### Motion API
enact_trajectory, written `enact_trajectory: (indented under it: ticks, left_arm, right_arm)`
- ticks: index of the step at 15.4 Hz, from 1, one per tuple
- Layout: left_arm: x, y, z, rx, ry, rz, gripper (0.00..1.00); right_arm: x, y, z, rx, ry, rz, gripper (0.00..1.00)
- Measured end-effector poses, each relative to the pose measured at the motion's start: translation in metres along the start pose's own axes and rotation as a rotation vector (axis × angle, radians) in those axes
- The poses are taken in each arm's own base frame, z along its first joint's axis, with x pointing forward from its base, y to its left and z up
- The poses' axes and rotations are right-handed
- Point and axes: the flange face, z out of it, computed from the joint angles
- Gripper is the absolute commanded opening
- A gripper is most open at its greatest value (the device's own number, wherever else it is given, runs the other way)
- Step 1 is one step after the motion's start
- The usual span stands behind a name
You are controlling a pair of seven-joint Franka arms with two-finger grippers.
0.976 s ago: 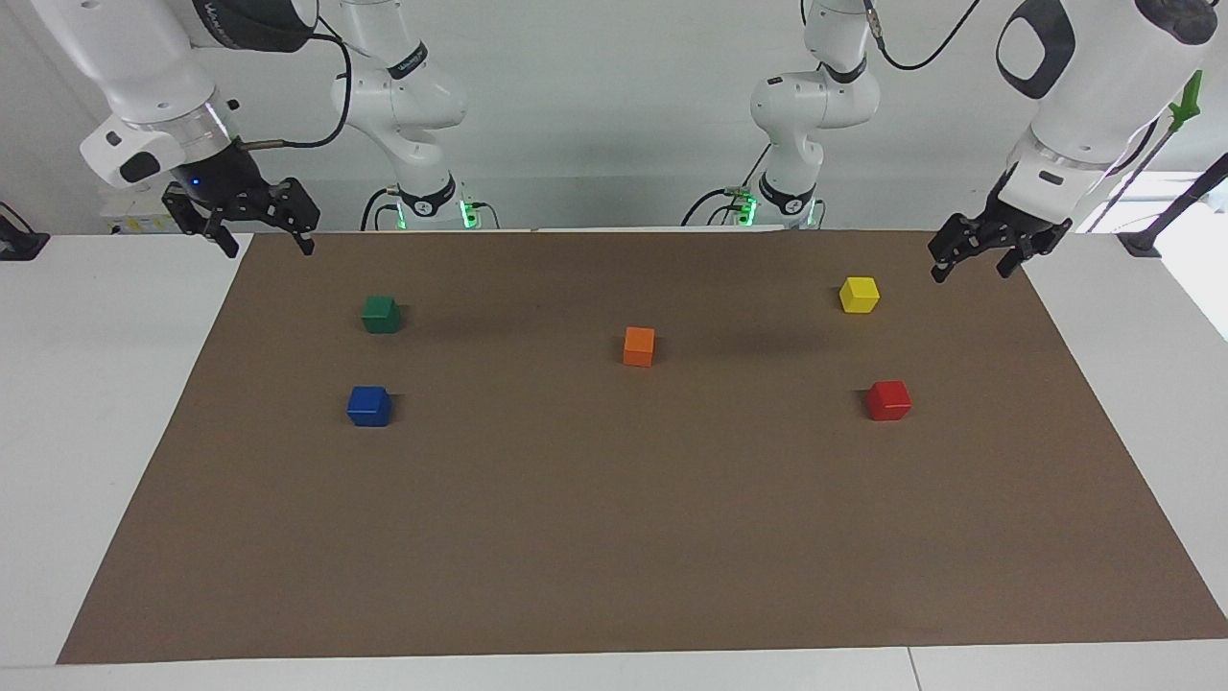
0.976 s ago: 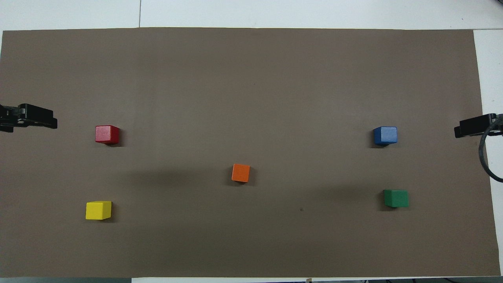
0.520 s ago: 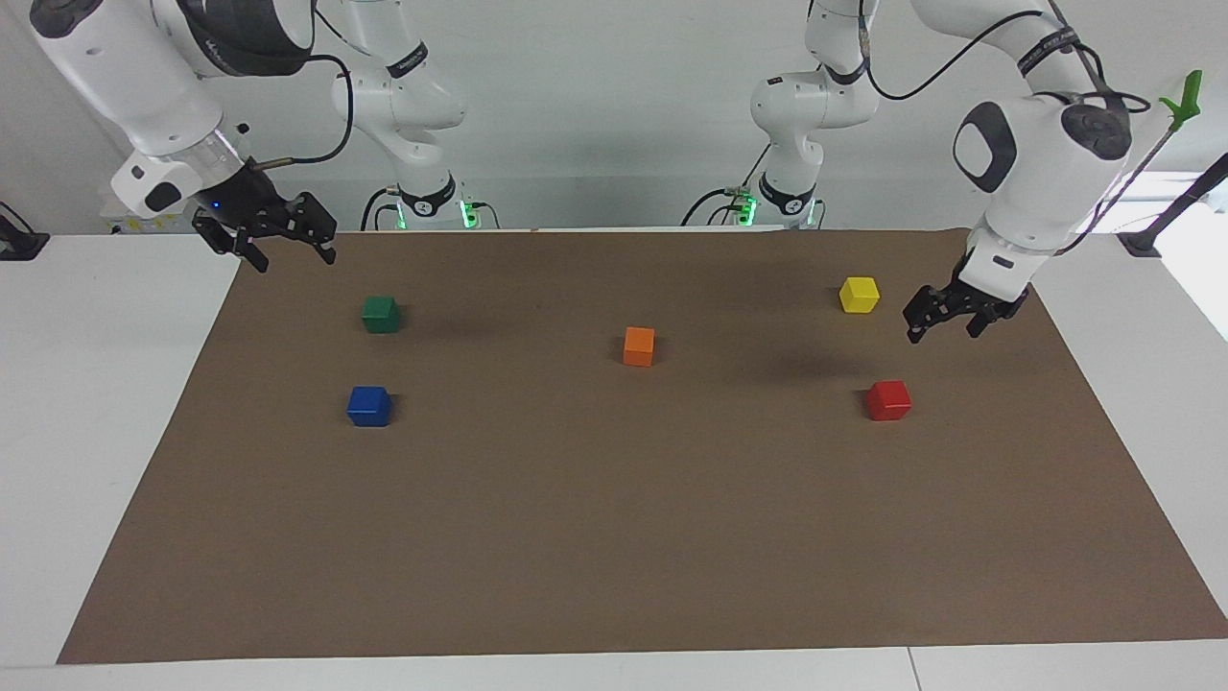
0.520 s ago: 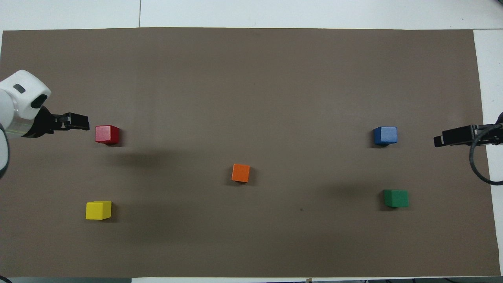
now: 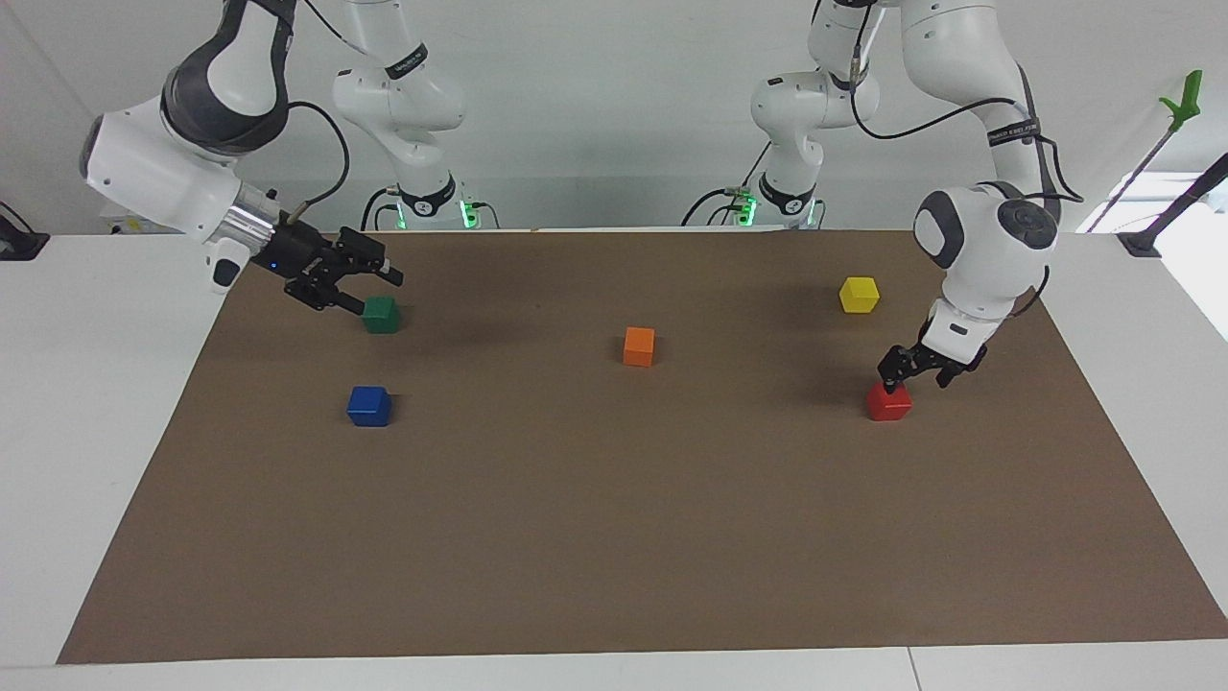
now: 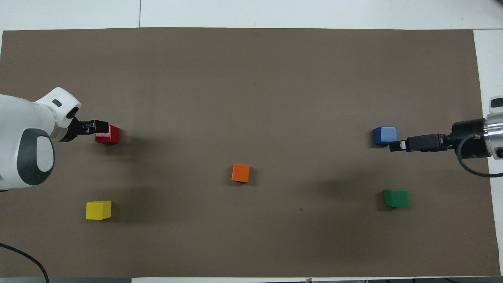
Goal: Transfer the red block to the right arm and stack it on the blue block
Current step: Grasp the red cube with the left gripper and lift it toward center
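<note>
The red block (image 5: pixel 889 403) (image 6: pixel 109 136) lies on the brown mat toward the left arm's end. My left gripper (image 5: pixel 916 380) (image 6: pixel 103 126) hangs open just above it, one finger over the block's top edge, nothing held. The blue block (image 5: pixel 369 406) (image 6: pixel 385 135) sits on the mat toward the right arm's end. My right gripper (image 5: pixel 375 292) (image 6: pixel 395 146), with its small blue light, is open and empty in the air above the blue block.
An orange block (image 5: pixel 639 346) sits mid-mat. A yellow block (image 5: pixel 859 295) lies nearer the robots than the red one. The green block (image 6: pixel 395 198) lies nearer the robots than the blue one. The brown mat (image 5: pixel 614 537) covers most of the white table.
My left gripper has swung in from the mat's edge and dropped to just above the red block. My right gripper has moved out over the mat to the blue block. No block has moved.
</note>
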Motion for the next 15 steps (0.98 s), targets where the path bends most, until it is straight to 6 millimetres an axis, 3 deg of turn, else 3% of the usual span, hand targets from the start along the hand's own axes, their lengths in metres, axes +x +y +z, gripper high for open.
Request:
enact_trajectory:
  ticks: [3,4,5,6,9,11,13,15]
  left_arm:
    - [0.001,0.007,0.024,-0.002,-0.006,0.012,1.0]
    - [0.001,0.008,0.031,-0.002,-0.01,0.014,0.85]
    - [0.002,0.009,0.038,-0.003,-0.009,0.015,0.48]
    - [0.002,0.009,0.044,-0.003,-0.01,0.015,0.0]
    - [0.002,0.009,0.048,-0.004,-0.032,-0.004,0.0]
    - [0.006,0.011,0.037,-0.007,-0.077,-0.127,0.0]
    - [0.012,0.026,0.007,-0.004,-0.12,-0.269,0.0]
    - [0.01,0.056,-0.037,-0.032,-0.148,-0.393,0.0]
  right_arm:
    - [0.001,0.005,0.024,0.21,0.041,0.039,1.0]
    - [0.0,0.002,0.03,0.271,0.041,0.048,1.0]
    - [-0.002,-0.002,0.036,0.332,0.031,0.053,1.0]
    - [-0.003,-0.005,0.042,0.388,0.023,0.05,1.0]
    - [-0.007,-0.02,0.068,0.561,-0.012,0.058,1.0]
    - [-0.012,-0.036,0.088,0.661,-0.042,0.065,1.0]
    - [-0.017,-0.054,0.106,0.794,-0.08,0.059,1.0]
    - [-0.021,-0.057,0.127,0.922,-0.111,0.031,1.0]
